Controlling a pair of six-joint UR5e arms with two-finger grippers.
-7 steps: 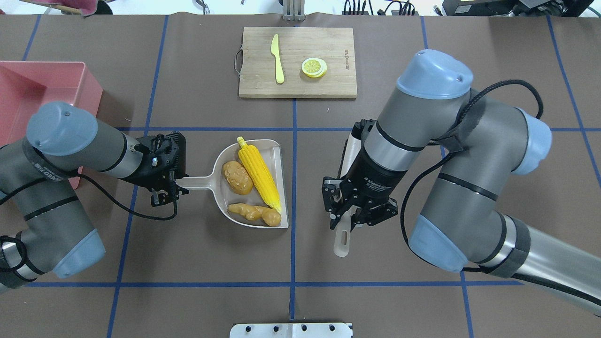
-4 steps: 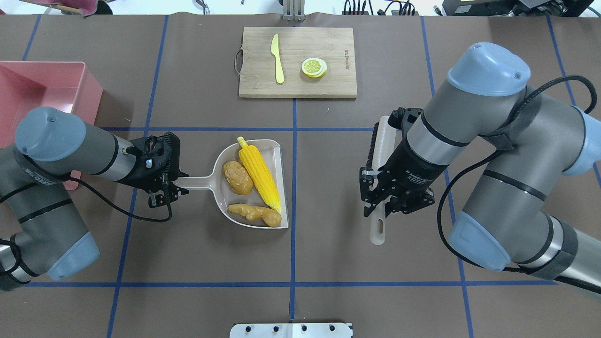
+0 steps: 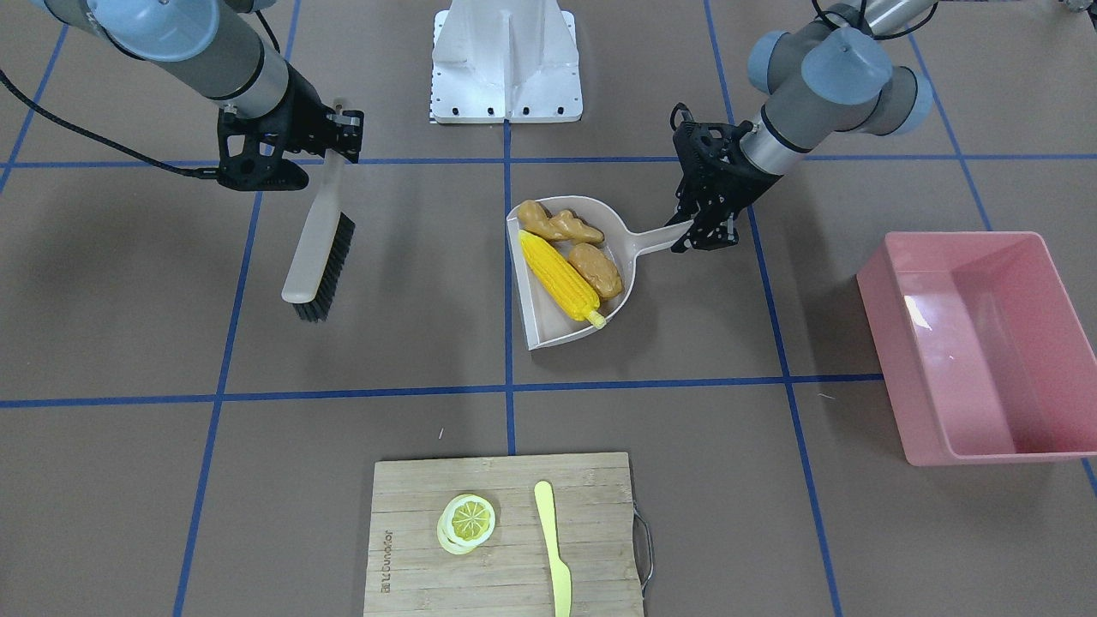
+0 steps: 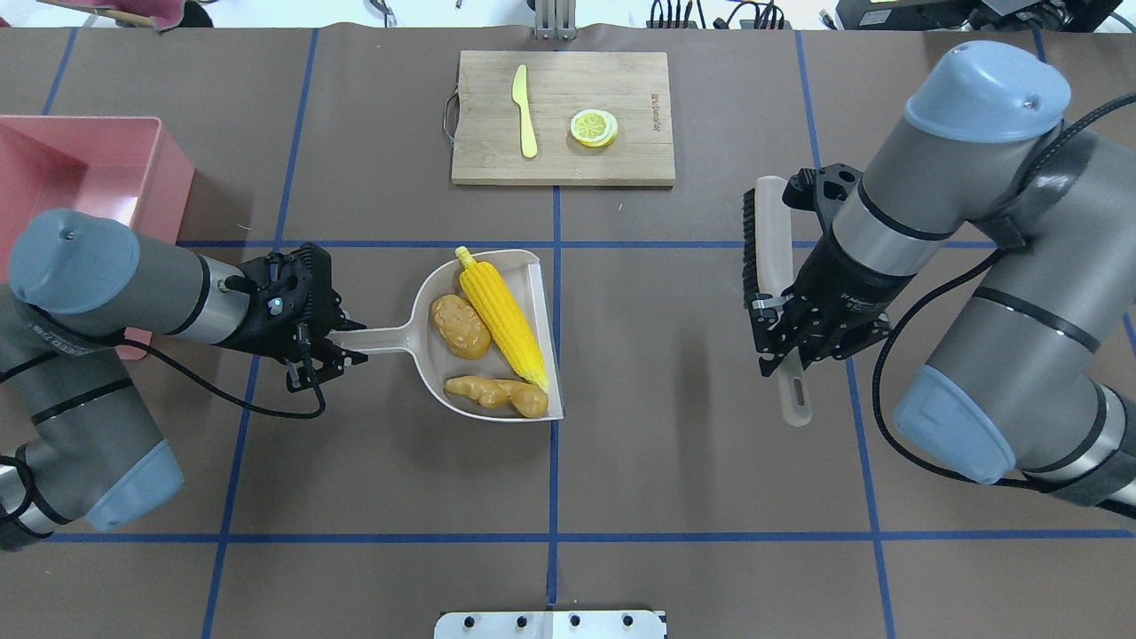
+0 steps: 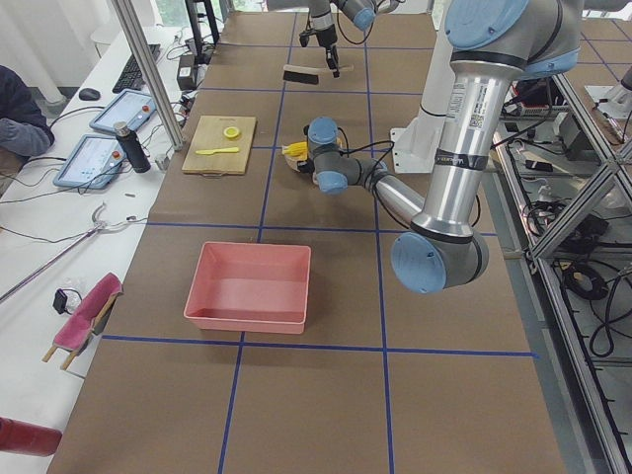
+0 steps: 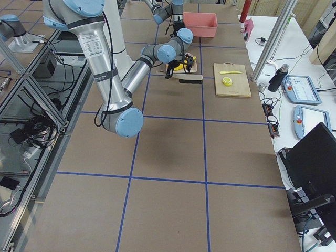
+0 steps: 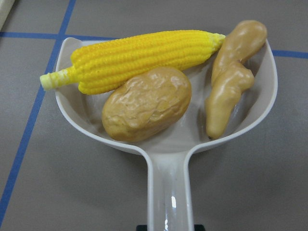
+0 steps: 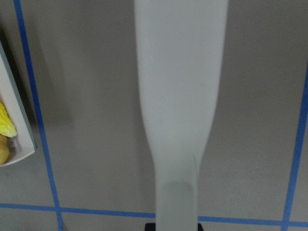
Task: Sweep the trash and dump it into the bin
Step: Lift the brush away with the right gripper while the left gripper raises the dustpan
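Rightward goes the right arm, carrying the brush (image 4: 773, 232) well clear of the pan, out toward 3 o'clock in the overhead view. The dustpan (image 4: 390, 338) has swung a little and looks slightly larger than half a second ago, which I take for the start of a lift.

The right gripper (image 4: 785, 355) is clamped on the brush handle, bristles pointing back toward the pan. Parking it out there leaves the left arm room to swing.

The left gripper (image 4: 333, 342) is closed on the end of the dustpan's long handle, with the scoop's open mouth facing 3 o'clock. All the trash rides inside:
- the corn cob (image 4: 501, 315) lies along the open edge;
- the potato (image 4: 460, 326) sits beside it, nearer the handle (the wrist view shows the two touching);
- the ginger root (image 4: 497, 395) lies against the curved wall at about 6 o'clock in the scoop.

Holding the pan by its far end gives reach, but it also puts the load far from the grip.

The bin (image 4: 173, 182) stands at about 10 o'clock from the pan, well apart and partly behind the left arm. Sweeping seems finished and the carry comes next. The mouth should stay level or raised, since the corn by the lip would roll out first.

At 12 o'clock, the cutting board (image 4: 563, 115) holds the knife (image 4: 525, 111) and lemon slice (image 4: 594, 127).
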